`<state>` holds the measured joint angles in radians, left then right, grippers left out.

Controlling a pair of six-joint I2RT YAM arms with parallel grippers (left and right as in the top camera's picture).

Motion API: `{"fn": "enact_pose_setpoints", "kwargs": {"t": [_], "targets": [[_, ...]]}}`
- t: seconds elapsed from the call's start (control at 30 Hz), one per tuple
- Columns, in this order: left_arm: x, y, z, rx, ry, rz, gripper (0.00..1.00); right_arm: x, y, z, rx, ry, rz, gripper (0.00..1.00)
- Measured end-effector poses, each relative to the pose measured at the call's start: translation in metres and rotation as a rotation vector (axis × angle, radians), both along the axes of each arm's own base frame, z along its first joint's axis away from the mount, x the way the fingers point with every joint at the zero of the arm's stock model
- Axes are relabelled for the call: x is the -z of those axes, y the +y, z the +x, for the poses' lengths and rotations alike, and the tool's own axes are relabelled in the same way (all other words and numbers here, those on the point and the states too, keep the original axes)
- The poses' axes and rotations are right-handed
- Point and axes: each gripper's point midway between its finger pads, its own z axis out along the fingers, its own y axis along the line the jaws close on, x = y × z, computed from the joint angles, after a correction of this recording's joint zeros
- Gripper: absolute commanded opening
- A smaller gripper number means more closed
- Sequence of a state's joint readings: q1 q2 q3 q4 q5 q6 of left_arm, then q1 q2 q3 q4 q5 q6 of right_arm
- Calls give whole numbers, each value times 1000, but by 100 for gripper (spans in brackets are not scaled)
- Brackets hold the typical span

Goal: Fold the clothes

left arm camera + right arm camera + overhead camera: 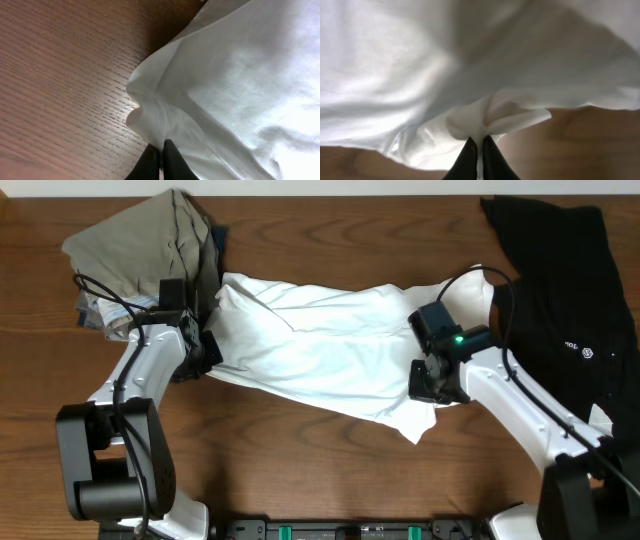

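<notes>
Place: robot lab workbench | Signs: left arm (140,375) and right arm (520,395) based at one edge of a wood-grain table (300,470) | exposed cables (510,310) on both arms

The white logo (585,352) on the black garment (560,270) cannot be read.

A dark brown wooden tabletop (300,470) fills nearly the whole overhead view, its fine grain running left to right in long, straight streaks under a matte finish. Along the far edge a narrow pale strip (340,185) shows beyond the wood, too thin to tell whether it is wall or floor. The light is soft and even: in the left wrist view it lays a pale sheen across the slanting grain, with deeper shade toward the top, and in the right wrist view the wood is only a blurred, warm orange-brown.
</notes>
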<state>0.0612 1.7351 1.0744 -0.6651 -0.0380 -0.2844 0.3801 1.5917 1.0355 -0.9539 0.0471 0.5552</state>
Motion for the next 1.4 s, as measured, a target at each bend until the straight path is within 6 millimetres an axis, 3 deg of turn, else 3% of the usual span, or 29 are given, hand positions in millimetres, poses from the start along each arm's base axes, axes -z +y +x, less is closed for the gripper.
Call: {"fn": "enact_pose_setpoints", "kwargs": {"t": [0.1,0.17,0.27,0.43,0.7,0.9,1.17,1.4], "targets": [[0,0,0,0,0,0,6,18,-1,8,-17,34,29,57],[0,0,0,0,1,0,6,31,-3,7,-24,79,35,66],[0,0,0,0,1,1,6,38,-7,0,-35,134,40,64],[0,1,0,-1,0,3,6,25,-8,-3,-37,162,48,58],[0,1,0,-1,1,3,6,22,-7,-1,-42,139,53,40],[0,1,0,-1,1,3,6,29,-14,-15,-35,180,27,40],[0,1,0,-1,1,3,6,29,-15,-14,-85,176,23,52],[0,1,0,-1,1,4,6,4,-19,-20,-105,132,27,51]]}}
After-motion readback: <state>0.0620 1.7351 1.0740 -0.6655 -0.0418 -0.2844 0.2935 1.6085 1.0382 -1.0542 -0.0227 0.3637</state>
